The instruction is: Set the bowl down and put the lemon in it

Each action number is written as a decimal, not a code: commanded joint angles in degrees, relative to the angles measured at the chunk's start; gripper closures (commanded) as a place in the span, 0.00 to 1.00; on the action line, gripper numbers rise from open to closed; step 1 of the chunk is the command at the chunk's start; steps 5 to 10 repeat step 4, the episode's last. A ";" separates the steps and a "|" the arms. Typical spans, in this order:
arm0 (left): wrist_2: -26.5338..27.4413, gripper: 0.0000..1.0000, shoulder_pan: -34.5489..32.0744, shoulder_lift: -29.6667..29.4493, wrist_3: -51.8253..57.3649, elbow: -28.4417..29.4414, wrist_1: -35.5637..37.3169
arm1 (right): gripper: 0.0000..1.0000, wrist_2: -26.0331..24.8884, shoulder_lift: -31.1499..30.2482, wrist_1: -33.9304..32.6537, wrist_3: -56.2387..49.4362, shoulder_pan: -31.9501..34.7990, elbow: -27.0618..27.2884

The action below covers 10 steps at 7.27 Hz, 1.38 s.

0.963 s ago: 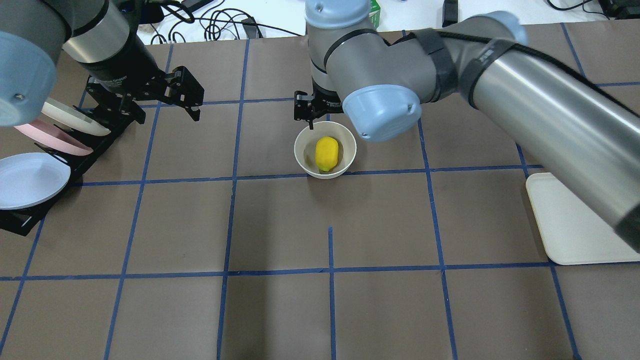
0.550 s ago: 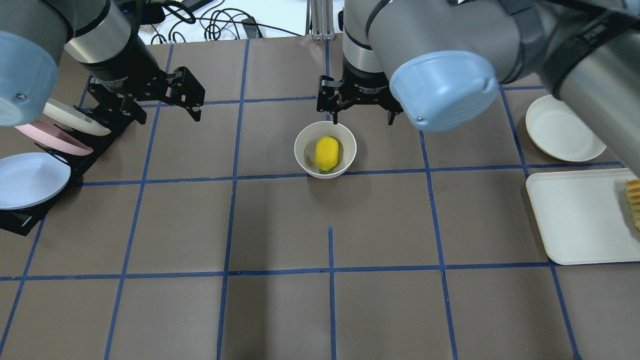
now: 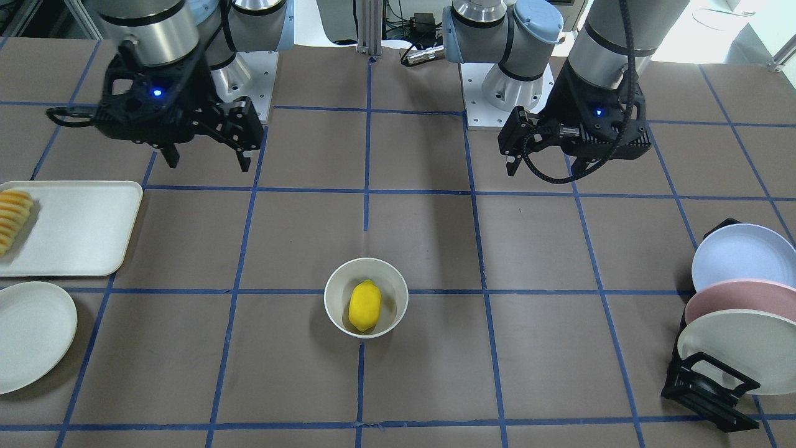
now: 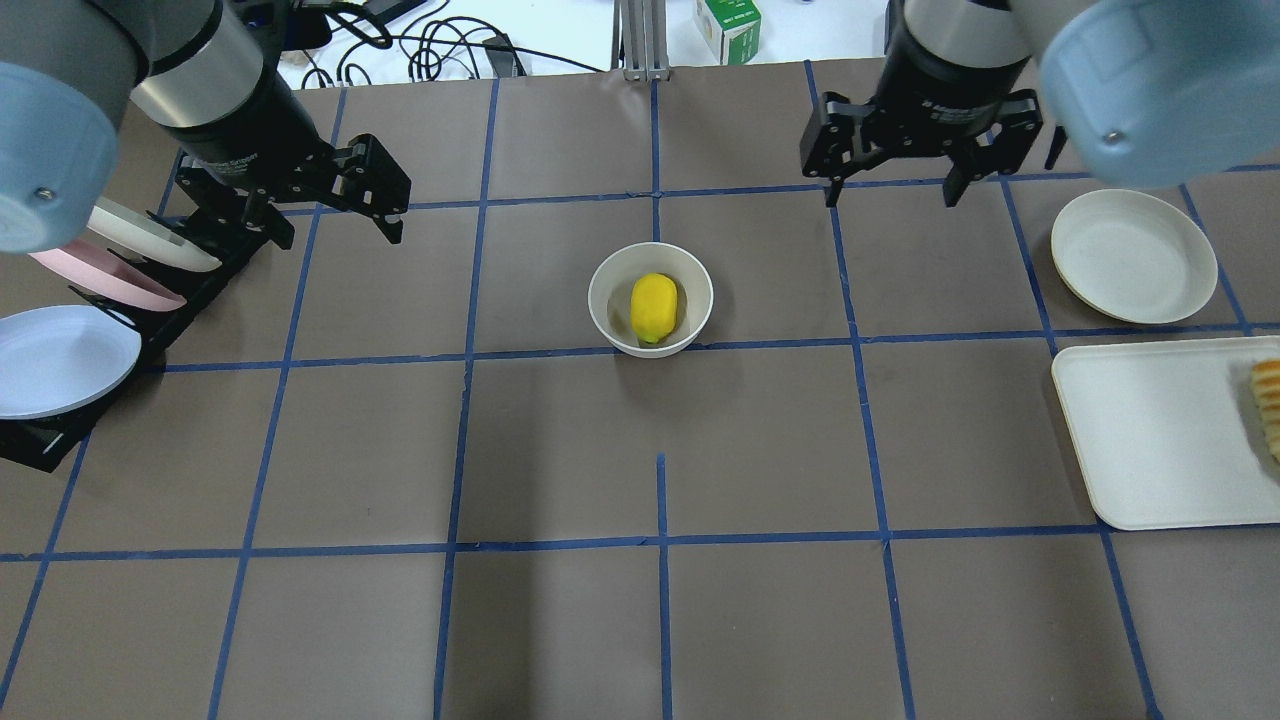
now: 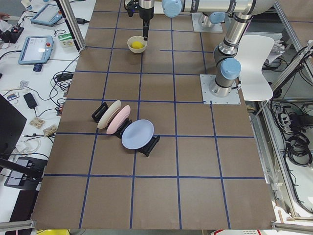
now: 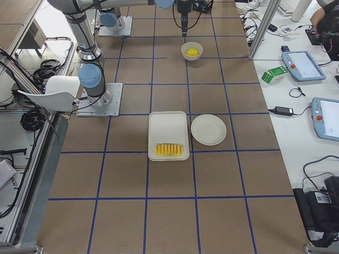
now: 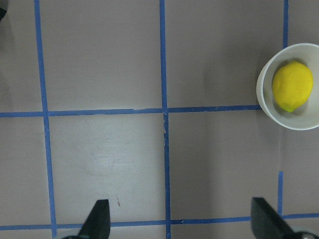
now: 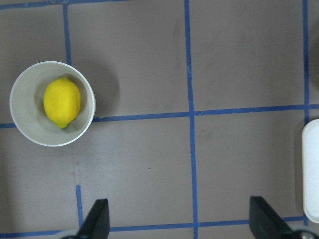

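The off-white bowl (image 4: 603,300) stands upright near the middle of the table with the yellow lemon (image 4: 654,306) lying inside it. Both also show in the front view: bowl (image 3: 333,298), lemon (image 3: 364,305). My right gripper (image 4: 890,196) is open and empty, raised to the right of the bowl and farther back. My left gripper (image 4: 335,228) is open and empty, raised well to the bowl's left. The left wrist view shows the bowl (image 7: 263,94) and lemon (image 7: 292,85) at its right edge. The right wrist view shows the bowl (image 8: 22,99) and lemon (image 8: 62,101) at its left.
A black rack (image 4: 190,285) with pastel plates stands at the left edge, under my left arm. A flat off-white plate (image 4: 1133,255) and a white tray (image 4: 1160,430) with a ridged bread roll lie at the right.
My right arm has swung from just behind the bowl to the right and back, uncovering the plate and tray. The bowl, lemon and left arm have not moved.
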 commanded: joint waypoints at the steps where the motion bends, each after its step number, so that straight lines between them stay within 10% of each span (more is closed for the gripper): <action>1: 0.00 0.00 0.00 -0.06 0.00 -0.03 0.06 | 0.00 0.15 -0.43 -0.21 -3.41 -3.40 0.06; 10: 0.00 0.00 0.00 -0.06 0.00 0.06 0.06 | 0.00 0.24 -0.70 0.05 -3.41 -3.32 1.02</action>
